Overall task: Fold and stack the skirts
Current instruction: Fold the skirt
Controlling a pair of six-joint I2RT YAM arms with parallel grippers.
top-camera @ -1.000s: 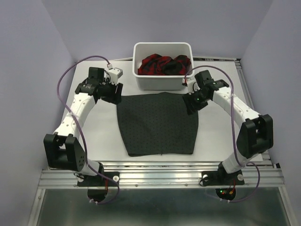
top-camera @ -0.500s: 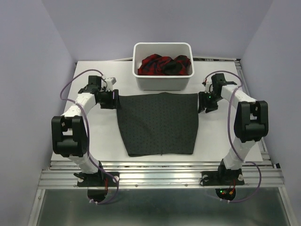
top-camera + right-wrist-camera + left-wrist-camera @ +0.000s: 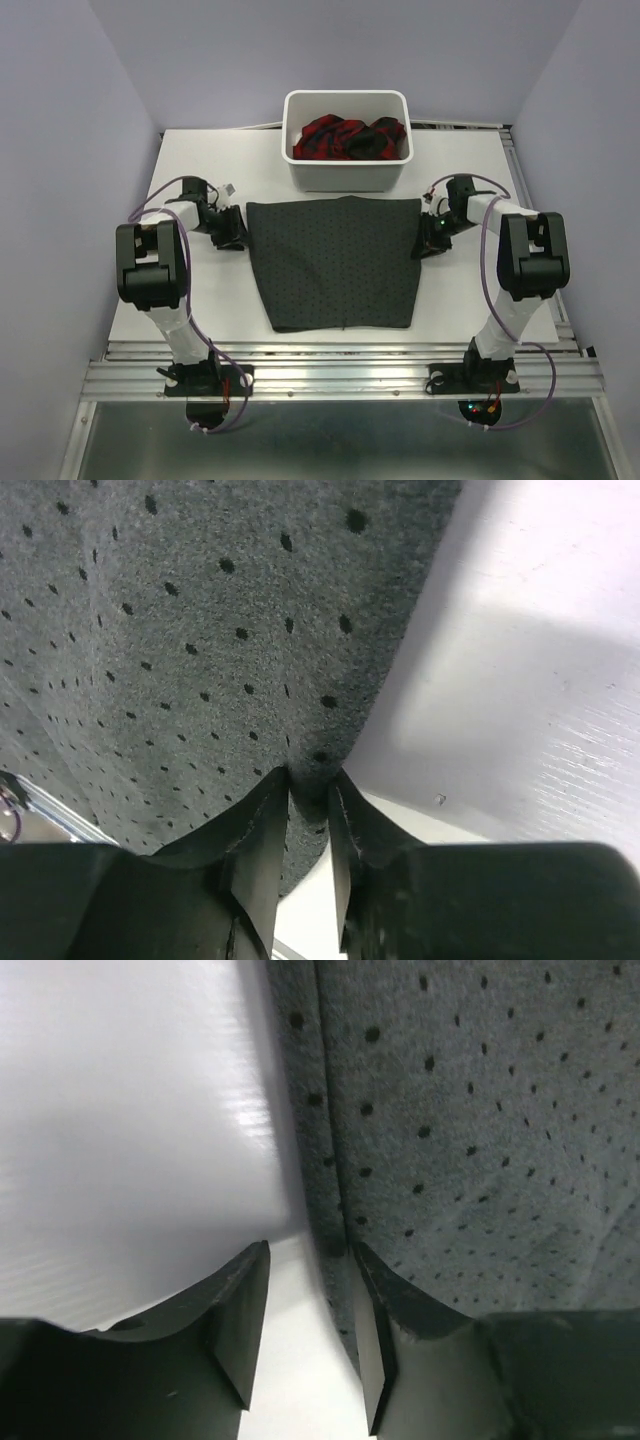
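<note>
Cloth of the grey skirt (image 3: 335, 265) looked limp, best held by corners; right hand (image 3: 310, 776) pinched its edge, left hand (image 3: 310, 1250) spread astride it.

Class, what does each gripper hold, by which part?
Right gripper pinches the grey skirt by its right edge; left gripper, jaws apart around the left edge, grips nothing yet.

Top cam sits high behind my bases, looks down on whole table (image 3: 200, 300). L & R wrist cams ride v. close, low, looking out past my fingers (image 3: 238, 1310). All 3 share grey skirt (image 3: 335, 260): L its left edge, R its right corner.
</note>
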